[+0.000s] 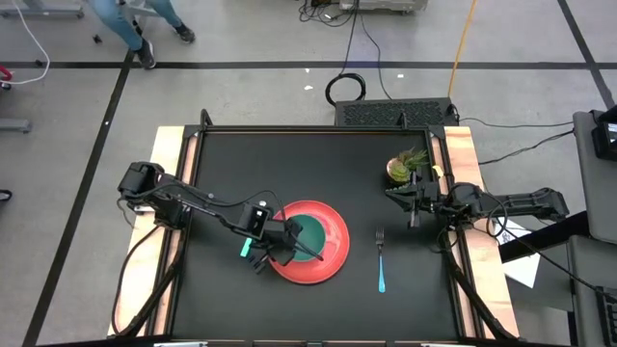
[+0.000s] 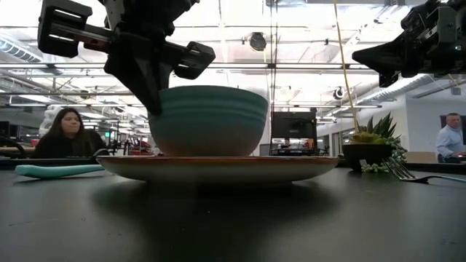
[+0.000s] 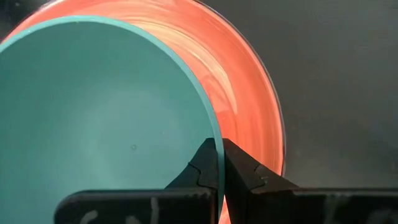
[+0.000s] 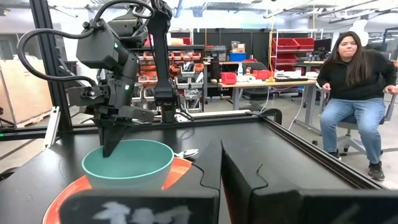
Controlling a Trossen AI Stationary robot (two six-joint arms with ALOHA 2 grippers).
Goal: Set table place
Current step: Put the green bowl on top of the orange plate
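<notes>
A: Where does the round red dinner plate (image 1: 328,253) sit?

B: On the large matte-black square table (image 1: 289,164), a little below and left of the middle of the overhead frame. The smaller teal bowl (image 2: 209,119) stands upright on it, toward the plate's left half.

A: And the left gripper (image 3: 219,163)?

B: Its two dark fingers (image 3: 245,171) are pinched on the bowl's rim, one inside the wall and one outside. In the table-height frame the fingers come down from the upper left onto the bowl's left edge. The bowl's base rests on the plate.

A: The cutlery?

B: The mint-handled spoon (image 1: 247,248) lies on the table just left of the plate, partly under the left arm in the overhead frame; at table height its handle shows at the far left. The blue-handled fork (image 1: 381,262) lies right of the plate, apart from it, tines toward the top of the frame and handle toward the bottom.

A: The right gripper (image 1: 392,194)?

B: It waits at the right side of the overhead frame, above the fork and just below the small potted green plant (image 1: 405,166). Its fingers are closed together with nothing between them.

A: Anyone around?

B: A seated person (image 4: 352,93) in a dark top and jeans shows at the right of the right wrist frame, beyond the table.
</notes>
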